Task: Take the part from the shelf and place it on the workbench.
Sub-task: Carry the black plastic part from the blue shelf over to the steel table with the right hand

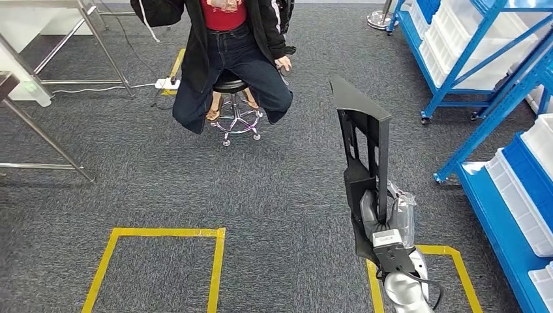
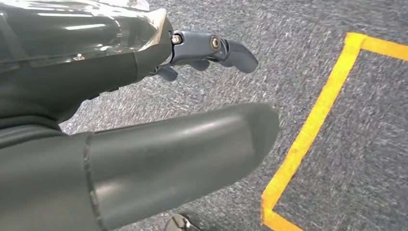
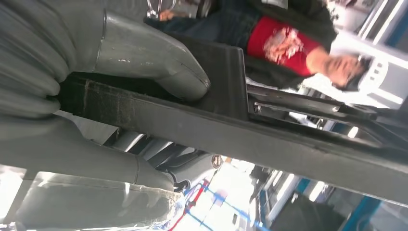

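Note:
The part (image 1: 365,150) is a long black plastic frame, standing upright over the grey carpet at the right in the head view. My right hand (image 1: 386,225) grips it near its lower end. In the right wrist view the thumb (image 3: 149,55) presses on the black part (image 3: 250,137), with the fingers wrapped under it. A clear plastic wrap (image 1: 404,212) sits around that hand. My left hand (image 2: 159,144) hangs above the carpet with its fingers (image 2: 226,48) stretched out and nothing in it.
A person (image 1: 228,52) sits on a wheeled stool (image 1: 236,120) straight ahead. Blue shelves with white bins (image 1: 515,189) line the right side. Yellow tape squares (image 1: 156,261) mark the carpet. Metal table legs (image 1: 45,140) and a power strip (image 1: 166,83) are at the left.

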Tool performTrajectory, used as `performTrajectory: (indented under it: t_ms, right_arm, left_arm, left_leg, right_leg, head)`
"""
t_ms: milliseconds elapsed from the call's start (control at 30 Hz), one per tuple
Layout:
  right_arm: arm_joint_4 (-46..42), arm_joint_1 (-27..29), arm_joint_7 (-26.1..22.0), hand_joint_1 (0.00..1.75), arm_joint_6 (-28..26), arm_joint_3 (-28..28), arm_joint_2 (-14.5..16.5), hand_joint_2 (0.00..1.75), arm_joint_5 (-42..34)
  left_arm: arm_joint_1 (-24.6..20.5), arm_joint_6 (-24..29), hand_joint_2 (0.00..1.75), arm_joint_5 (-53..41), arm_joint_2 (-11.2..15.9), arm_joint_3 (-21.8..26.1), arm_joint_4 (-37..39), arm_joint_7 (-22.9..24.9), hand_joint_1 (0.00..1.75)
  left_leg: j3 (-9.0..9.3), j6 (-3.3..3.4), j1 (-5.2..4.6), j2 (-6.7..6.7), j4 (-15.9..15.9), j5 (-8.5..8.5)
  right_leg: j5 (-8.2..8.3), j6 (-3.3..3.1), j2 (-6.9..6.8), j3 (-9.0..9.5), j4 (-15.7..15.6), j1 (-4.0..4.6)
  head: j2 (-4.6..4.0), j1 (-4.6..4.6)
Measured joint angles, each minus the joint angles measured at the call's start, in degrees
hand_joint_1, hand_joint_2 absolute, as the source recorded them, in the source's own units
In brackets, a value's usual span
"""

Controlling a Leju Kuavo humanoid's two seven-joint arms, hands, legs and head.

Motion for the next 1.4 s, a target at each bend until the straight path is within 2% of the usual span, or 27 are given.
performTrajectory:
  t_ms: [33, 67, 167, 233, 300, 333, 367, 400, 467, 500, 533, 567, 600, 667, 733, 800, 833, 867, 933, 967, 1067, 1133, 1200, 1267, 1300, 1367, 1400]
  right_arm:
    - [-0.1, 0.2, 0.1, 1.75, -0.1, 0.0, 0.1, 1.75, 0.2]
    - [-0.1, 0.3, 0.1, 1.75, -0.1, 0.0, 0.2, 1.75, 0.3]
    - [-0.5, 0.4, 0.3, 1.75, -0.2, 0.0, 0.5, 1.75, 0.6]
    - [-1.0, 0.5, 0.4, 1.75, -0.4, -0.1, 0.5, 1.75, 0.7]
    - [-1.3, 0.5, 0.6, 1.75, -0.5, -0.2, 0.7, 1.75, 1.0]
    - [-1.5, 0.5, 0.7, 1.75, -0.5, -0.1, 0.8, 1.75, 1.1]
    - [-1.6, 0.6, 0.8, 1.75, -0.5, -0.1, 0.9, 1.75, 1.1]
    - [-1.7, 0.6, 0.8, 1.75, -0.5, -0.2, 0.9, 1.75, 1.2]
    - [-1.7, 0.8, 0.8, 1.75, -0.5, -0.3, 0.9, 1.75, 1.3]
    - [-1.7, 0.9, 0.9, 1.75, -0.5, -0.4, 0.9, 1.75, 1.3]
    - [-1.7, 1.0, 0.9, 1.75, -0.5, -0.4, 1.0, 1.75, 1.3]
    - [-1.7, 1.1, 0.9, 1.75, -0.5, -0.4, 1.0, 1.75, 1.3]
    - [-1.7, 1.2, 0.9, 1.75, -0.5, -0.4, 1.0, 1.75, 1.3]
    - [-1.7, 1.2, 0.9, 1.75, -0.5, -0.5, 1.0, 1.75, 1.3]
    - [-1.8, 1.2, 0.9, 1.75, -0.4, -0.5, 1.0, 1.75, 1.4]
    - [-1.8, 1.0, 1.0, 1.75, -0.2, -0.5, 1.1, 1.75, 1.5]
    - [-1.8, 0.8, 1.0, 1.75, -0.1, -0.5, 1.1, 1.75, 1.6]
    - [-1.8, 0.6, 1.1, 1.75, 0.0, -0.5, 1.1, 1.75, 1.6]
    - [-1.8, 0.3, 1.2, 1.75, 0.1, -0.5, 1.2, 1.75, 1.6]
    - [-1.8, 0.2, 1.2, 1.75, 0.2, -0.5, 1.2, 1.75, 1.6]
    - [-1.7, 0.2, 1.2, 1.75, 0.2, -0.5, 1.2, 1.75, 1.6]
    - [-1.7, 0.2, 1.3, 1.75, 0.3, -0.5, 1.2, 1.75, 1.7]
    - [-1.4, -0.2, 1.4, 1.75, 0.5, -0.4, 1.5, 1.75, 1.8]
    - [-1.2, -0.6, 1.5, 1.75, 0.5, -0.2, 1.8, 1.75, 2.1]
    - [-1.2, -0.7, 1.7, 1.75, 0.5, -0.1, 2.0, 1.75, 2.4]
    - [-1.2, -0.9, 1.9, 1.75, 0.4, 0.1, 2.5, 1.75, 2.8]
    - [-1.2, -0.9, 1.9, 1.75, 0.4, 0.2, 2.6, 1.75, 2.9]
  left_arm:
    - [0.0, -0.1, 0.00, 0.0, 0.0, 0.0, 0.0, 0.0, 0.00]
    - [0.1, -0.2, 0.00, -0.1, 0.0, 0.0, 0.0, 0.0, 0.00]
    - [0.0, -0.3, 0.00, -0.1, 0.0, 0.0, 0.0, 0.0, 0.00]
    - [-0.2, -0.3, 0.00, -0.4, 0.0, 0.0, 0.0, 0.0, 0.00]
    - [-0.2, -0.3, 0.00, -0.7, 0.0, 0.0, 0.0, 0.0, 0.00]
    - [-0.2, -0.3, 0.00, -0.8, 0.0, 0.0, 0.0, 0.0, 0.00]
    - [-0.2, -0.3, 0.00, -0.8, 0.0, 0.0, 0.0, 0.0, 0.00]
    - [-0.2, -0.2, 0.00, -0.8, 0.0, 0.0, 0.0, 0.0, 0.00]
    - [-0.3, -0.2, 0.00, -0.8, 0.1, 0.0, 0.0, 0.0, 0.00]
    - [-0.3, -0.2, 0.00, -0.8, 0.1, 0.0, 0.0, 0.0, 0.00]
    - [-0.3, -0.2, 0.00, -0.8, 0.1, 0.0, 0.0, 0.0, 0.00]
    - [-0.3, -0.2, 0.00, -0.8, 0.1, 0.0, 0.0, 0.0, 0.00]
    - [-0.2, -0.2, 0.00, -0.8, 0.1, 0.0, 0.0, 0.0, 0.00]
    - [-0.2, -0.2, 0.00, -0.8, 0.1, 0.0, 0.0, 0.0, 0.00]
    - [-0.2, -0.2, 0.00, -0.8, 0.1, 0.0, 0.0, 0.0, 0.00]
    - [0.0, 0.0, 0.00, -0.8, 0.1, 0.0, 0.0, 0.0, 0.00]
    - [0.0, 0.2, 0.00, -0.8, 0.0, 0.1, 0.0, 0.1, 0.00]
    - [0.1, 0.3, 0.00, -0.8, 0.0, 0.1, 0.0, 0.1, 0.00]
    - [0.0, 0.4, 0.00, -0.8, 0.0, 0.3, 0.0, 0.1, 0.00]
    - [0.0, 0.4, 0.00, -0.8, 0.0, 0.3, 0.0, 0.1, 0.00]
    - [0.0, 0.4, 0.00, -0.8, 0.0, 0.3, 0.0, 0.1, 0.00]
    - [0.0, 0.4, 0.00, -0.8, 0.0, 0.5, 0.0, 0.1, 0.00]
    - [0.0, 0.4, 0.00, -0.8, 0.0, 0.9, 0.0, -0.2, 0.00]
    - [-0.1, 0.4, 0.00, -0.8, 0.0, 1.3, 0.0, -0.4, 0.00]
    - [-0.2, 0.4, 0.00, -0.8, 0.0, 1.3, 0.0, -0.4, 0.00]
    - [-0.2, 0.4, 0.00, -0.9, 0.0, 1.4, 0.0, -0.4, 0.00]
    - [-0.2, 0.4, 0.00, -0.9, -0.1, 1.4, 0.0, -0.4, 0.00]
  left_leg:
    - [-0.52, -0.15, 0.15, 0.22, 1.2, -0.03]
    - [0.14, -0.27, 0.33, 0.46, 0.1, 1.00]
    - [6.20, -0.31, 0.57, 2.80, -10.9, 5.57]
    - [7.94, 0.17, 0.22, 3.64, -14.3, 6.14]
    - [7.95, 0.99, -0.18, 2.63, -14.6, 6.28]
    - [8.06, 1.45, -0.25, 2.15, -14.9, 6.46]
    - [8.17, 1.98, -0.24, 1.67, -15.2, 6.68]
    - [8.28, 2.44, -0.13, 1.20, -15.4, 6.90]
    - [8.14, 2.92, -0.11, 0.16, -15.5, 7.07]
    - [8.08, 2.96, -0.14, -0.49, -15.5, 7.10]
    - [8.05, 2.98, -0.16, -1.13, -15.5, 7.12]
    - [8.08, 2.97, -0.16, -1.80, -15.5, 7.14]
    - [8.14, 2.92, -0.14, -2.46, -15.4, 7.15]
    - [8.18, 2.60, -0.19, -3.70, -15.3, 7.15]
    - [7.87, 1.96, -0.34, -4.63, -15.2, 7.27]
    - [7.54, 1.24, -0.29, -5.35, -15.4, 7.60]
    - [7.37, 0.96, -0.23, -5.09, -15.3, 7.49]
    - [6.97, 0.72, -0.21, -4.19, -14.5, 6.85]
    - [5.48, 0.42, -0.21, -1.62, -11.2, 4.50]
    - [4.84, 0.34, -0.20, -0.83, -9.8, 3.54]
    - [4.35, 0.29, -0.17, -0.55, -8.7, 2.91]
    - [1.85, 0.08, -0.05, -0.17, -3.4, 0.97]
    - [3.62, 0.01, -0.02, 2.11, -6.1, 2.73]
    - [7.92, 0.47, -0.26, 3.92, -14.3, 6.26]
    - [8.13, 0.72, -0.48, 3.96, -14.9, 6.16]
    - [8.14, 1.36, -0.51, 2.83, -15.2, 6.48]
    - [8.30, 1.80, -0.44, 2.32, -15.5, 6.71]
  right_leg:
    - [-0.03, -0.03, -0.60, 0.00, 0.0, 0.07]
    - [-0.07, -0.04, -1.13, 0.02, 0.0, 0.09]
    - [-0.43, 0.40, -2.42, 0.20, 0.2, 0.37]
    - [-0.71, 0.91, -3.18, 0.24, 0.3, 0.81]
    - [-0.85, 1.48, -4.03, 0.30, 0.3, 1.02]
    - [-1.21, 1.74, -3.81, 0.21, 0.7, 0.93]
    - [-2.03, 1.85, -2.96, -0.30, 1.9, 0.80]
    - [-3.35, 1.78, -1.70, -1.41, 4.4, 0.63]
    - [-6.50, 1.39, 0.71, -5.02, 11.9, 0.30]
    - [-7.52, 1.45, 1.15, -6.73, 15.2, 0.24]
    - [-7.75, 1.74, 1.31, -7.64, 16.9, 0.19]
    - [-7.04, 2.23, 1.39, -7.43, 16.3, 0.12]
    - [-5.56, 2.83, 1.57, -6.13, 13.4, -0.02]
    - [-2.19, 3.69, 3.10, -2.39, 5.3, -0.43]
    - [-0.67, 3.40, 4.22, -0.56, 1.1, -0.46]
    - [-0.41, 2.49, 3.63, -0.46, 0.7, -0.23]
    - [-0.24, 2.06, 3.22, -0.43, 0.6, -0.34]
    - [-0.07, 1.45, 2.74, -0.35, 0.4, -0.53]
    - [0.11, 0.49, 1.88, -0.26, 0.2, -0.72]
    - [0.11, 0.20, 1.66, -0.27, 0.2, -0.65]
    - [0.09, 0.15, 1.51, -0.28, 0.2, -0.58]
    - [0.03, 0.06, 0.52, -0.30, 0.2, -0.35]
    - [-0.24, 0.15, -1.51, -0.13, 0.2, 0.06]
    - [-0.55, 0.54, -2.93, 0.07, 0.3, 0.57]
    - [-0.61, 0.74, -3.32, 0.10, 0.3, 0.82]
    - [-0.83, 1.23, -3.97, 0.19, 0.3, 0.96]
    - [-1.33, 1.41, -3.50, 0.06, 0.9, 0.92]
  head:
    - [0.01, -0.01]
    - [0.01, -0.03]
    - [0.00, -0.18]
    - [0.00, -0.09]
    - [0.00, 0.08]
    - [0.00, 0.08]
    - [0.01, 0.06]
    - [0.00, 0.09]
    - [0.01, 0.14]
    - [0.01, 0.16]
    - [0.01, 0.15]
    - [0.00, 0.16]
    - [0.00, 0.15]
    - [0.00, 0.16]
    - [0.00, 0.08]
    - [0.00, -0.03]
    - [0.00, -0.09]
    - [0.00, -0.18]
    - [0.00, -0.45]
    - [0.00, -0.57]
    - [0.00, -0.60]
    - [0.00, -0.58]
    - [0.00, -0.64]
    - [0.00, -0.59]
    - [0.00, -0.52]
    - [0.00, -0.42]
    - [0.00, -0.41]
